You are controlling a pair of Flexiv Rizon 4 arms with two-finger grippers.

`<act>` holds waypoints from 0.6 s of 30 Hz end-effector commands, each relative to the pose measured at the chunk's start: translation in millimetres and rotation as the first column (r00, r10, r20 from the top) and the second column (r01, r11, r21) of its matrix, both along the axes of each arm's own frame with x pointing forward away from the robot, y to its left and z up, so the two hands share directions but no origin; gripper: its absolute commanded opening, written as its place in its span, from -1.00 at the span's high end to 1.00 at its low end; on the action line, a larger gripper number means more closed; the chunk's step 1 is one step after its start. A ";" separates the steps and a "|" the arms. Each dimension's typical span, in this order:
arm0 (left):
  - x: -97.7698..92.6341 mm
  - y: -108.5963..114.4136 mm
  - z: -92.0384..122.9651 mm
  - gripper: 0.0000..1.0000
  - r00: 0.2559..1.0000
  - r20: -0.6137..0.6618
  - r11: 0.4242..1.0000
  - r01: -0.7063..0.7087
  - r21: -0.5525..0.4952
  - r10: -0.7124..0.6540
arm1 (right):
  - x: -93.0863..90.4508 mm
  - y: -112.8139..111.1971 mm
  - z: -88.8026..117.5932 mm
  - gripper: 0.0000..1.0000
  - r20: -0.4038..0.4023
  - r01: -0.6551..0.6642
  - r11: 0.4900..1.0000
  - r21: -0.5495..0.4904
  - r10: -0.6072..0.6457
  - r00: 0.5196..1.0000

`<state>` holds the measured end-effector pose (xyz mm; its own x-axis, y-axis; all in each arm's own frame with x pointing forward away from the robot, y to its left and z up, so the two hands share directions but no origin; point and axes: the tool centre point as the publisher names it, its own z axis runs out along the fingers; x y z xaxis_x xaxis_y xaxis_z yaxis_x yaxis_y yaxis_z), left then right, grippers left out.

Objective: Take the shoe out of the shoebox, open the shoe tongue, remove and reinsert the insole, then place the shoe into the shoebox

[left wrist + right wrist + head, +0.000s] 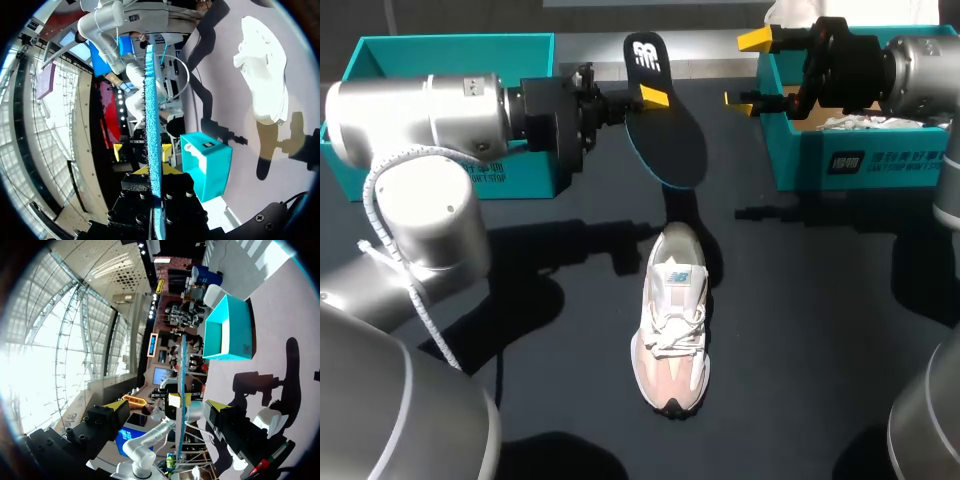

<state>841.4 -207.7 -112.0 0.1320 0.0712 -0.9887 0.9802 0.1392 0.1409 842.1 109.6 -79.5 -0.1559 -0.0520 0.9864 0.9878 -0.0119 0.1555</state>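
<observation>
Black-topped foam insole (670,140) with a teal rim hangs above the dark table (820,350) in the head view, pinched near its heel by the left gripper (652,97). It is out of the white and pink laced shoe (672,330), which lies just below it on the table, toe toward the robot. The right gripper (750,72) holds nothing, its fingers spread wide beside the teal cardboard shoebox (860,160).

From the left wrist, the insole (151,110) runs edge-on straight out of the left gripper (152,172), clamped flat between both fingers, likely to keep it stiff. The shoe (262,75) lies well off to one side.

From the right wrist, the right gripper (167,412) gapes toward the insole's (183,360) thin edge, probably lined up for a handover.
</observation>
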 end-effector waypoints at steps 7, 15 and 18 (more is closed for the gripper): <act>14.6 -5.7 -4.7 1.00 1.000 -0.012 1.000 0.003 0.012 -0.003 | -0.7 0.8 -0.2 -1.00 -0.001 0.002 1.000 -0.001 -0.002 1.000; 34.1 -8.1 -1.6 1.00 1.000 -0.025 1.000 -0.009 0.003 0.009 | -23.5 16.6 -13.5 -1.00 -0.047 -0.060 0.998 0.020 0.060 0.997; 37.1 -10.4 0.7 1.00 1.000 -0.019 1.000 -0.005 -0.002 0.005 | -28.4 21.0 -16.1 -1.00 -0.047 -0.064 0.998 0.029 0.066 0.997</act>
